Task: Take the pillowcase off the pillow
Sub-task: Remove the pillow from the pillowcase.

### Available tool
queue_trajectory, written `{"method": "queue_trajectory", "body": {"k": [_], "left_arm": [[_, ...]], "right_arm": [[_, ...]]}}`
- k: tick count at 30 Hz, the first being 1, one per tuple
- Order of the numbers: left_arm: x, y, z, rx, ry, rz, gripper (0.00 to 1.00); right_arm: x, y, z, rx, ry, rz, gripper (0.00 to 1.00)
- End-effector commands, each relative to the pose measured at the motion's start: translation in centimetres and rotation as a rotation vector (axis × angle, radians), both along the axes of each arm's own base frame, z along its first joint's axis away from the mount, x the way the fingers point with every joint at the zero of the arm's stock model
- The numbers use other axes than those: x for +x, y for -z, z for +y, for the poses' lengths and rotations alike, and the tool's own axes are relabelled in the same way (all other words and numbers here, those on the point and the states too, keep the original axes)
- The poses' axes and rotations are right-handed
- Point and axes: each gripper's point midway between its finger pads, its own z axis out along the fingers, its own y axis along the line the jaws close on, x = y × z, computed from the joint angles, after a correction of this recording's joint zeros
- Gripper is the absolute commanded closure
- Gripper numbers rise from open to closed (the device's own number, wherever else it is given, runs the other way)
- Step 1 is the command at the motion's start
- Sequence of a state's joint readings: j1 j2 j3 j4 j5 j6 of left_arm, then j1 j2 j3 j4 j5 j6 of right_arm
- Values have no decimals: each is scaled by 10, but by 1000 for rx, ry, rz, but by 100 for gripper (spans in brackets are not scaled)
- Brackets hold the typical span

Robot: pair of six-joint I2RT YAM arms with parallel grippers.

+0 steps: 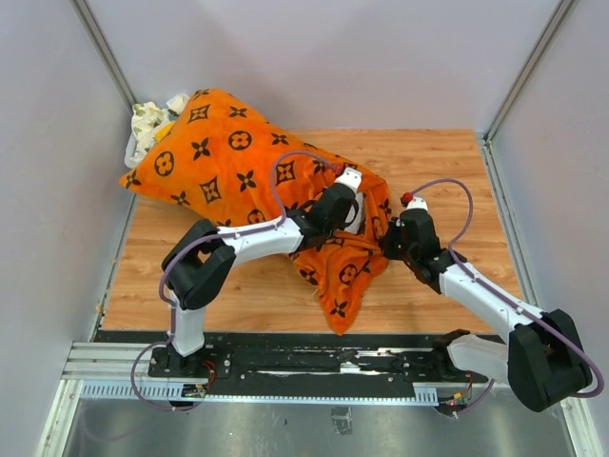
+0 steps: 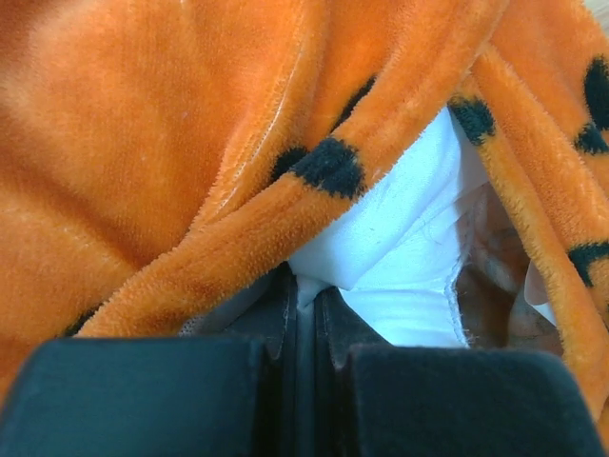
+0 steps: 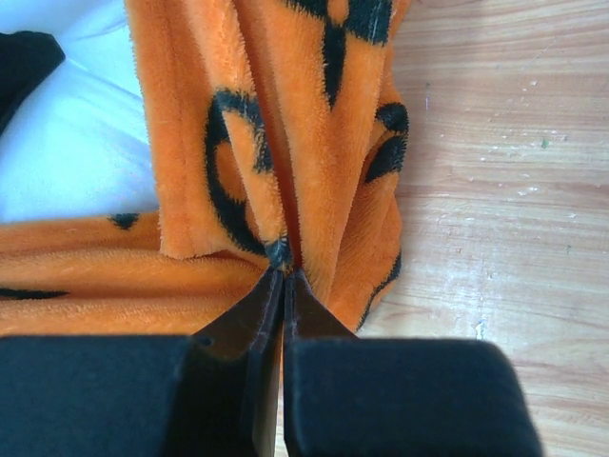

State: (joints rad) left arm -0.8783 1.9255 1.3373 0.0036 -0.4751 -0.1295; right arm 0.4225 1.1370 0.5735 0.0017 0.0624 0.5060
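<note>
- The pillowcase (image 1: 228, 157), orange plush with black flower and circle motifs, lies bulging from the upper left of the top view down to the centre. A loose flap trails toward the lower middle of the frame.
- The pillow (image 2: 409, 248) shows as plain white cloth in the case's open mouth, framed by orange folds on both sides in the left wrist view.
- The left gripper (image 2: 304, 290) sits in that opening with its jaws almost together. A pointed fold of the white cloth appears to be pinched between them, though the grip point is partly shadowed.
- The right gripper (image 3: 284, 276) is clamped on a narrow orange fold at the case's edge, just right of centre in the top view.
- The wooden tabletop (image 1: 447, 171) carries everything and lies bare on the right side of the frame.
- A pale crumpled bundle (image 1: 147, 119) sits at the far upper left, touching the pillowcase.
</note>
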Motion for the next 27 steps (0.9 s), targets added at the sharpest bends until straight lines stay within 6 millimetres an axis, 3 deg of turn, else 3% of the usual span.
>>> {"method": "queue_trajectory", "body": {"k": [1,3,4,6,8,10,14,17,20,24,27], "left_arm": [[-9,45,71,221,-118,93,100],[-3,15,67,118,-112,65,100],[0,-9,66,58,-107,33,100],[4,-48,66,-27,-98,-30,100],[2,-81,63,-80,-57,-87,100],[-4,-106,59,-117,-3,-121,100],[-20,-134,62,-159,72,-168,100],[-26,-142,70,-170,67,-189,100],[-29,-144,76,-162,56,-195,100],[-33,-147,83,-175,40,-206,100],[-37,-149,89,-184,27,-213,100]], "right_arm": [[-8,6,-4,-7,-3,35,99],[-9,1,0,0,-32,14,94],[-9,-4,5,11,-66,-9,83],[-8,-20,17,17,-137,-74,43],[-7,-44,21,17,-168,-150,19],[-4,-74,20,33,-164,-245,2],[5,-140,20,91,-146,-471,1],[12,-169,36,89,-216,-494,11],[23,-176,59,52,-274,-462,20],[31,-190,90,56,-338,-467,23],[36,-187,115,45,-395,-434,26]]}}
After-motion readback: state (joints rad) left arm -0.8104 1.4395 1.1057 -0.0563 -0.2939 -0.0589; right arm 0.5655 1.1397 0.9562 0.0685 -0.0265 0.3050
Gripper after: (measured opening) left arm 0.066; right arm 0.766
